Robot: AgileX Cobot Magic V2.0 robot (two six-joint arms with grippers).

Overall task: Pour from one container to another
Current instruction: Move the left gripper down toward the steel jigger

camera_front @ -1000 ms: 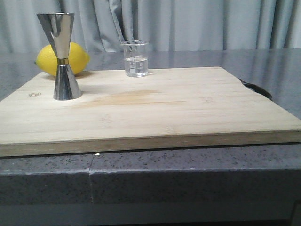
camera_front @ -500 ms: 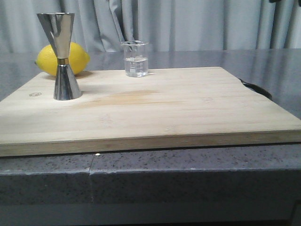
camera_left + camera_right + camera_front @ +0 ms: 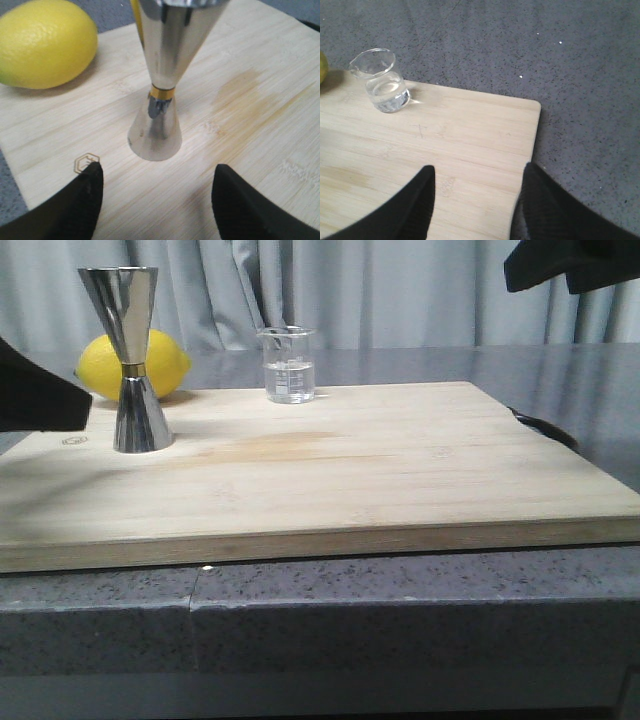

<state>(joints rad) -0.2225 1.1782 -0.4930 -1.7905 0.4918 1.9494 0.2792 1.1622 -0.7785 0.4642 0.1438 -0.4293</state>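
No words or numbers can be read anywhere. The wooden board (image 3: 240, 100) carries a small burned-in hexagon emblem (image 3: 86, 163), just ahead of one finger of the left end effector (image 3: 156, 200); its inner mark is illegible. The glass beaker (image 3: 289, 365) bears faint white graduation marks, too small to read.
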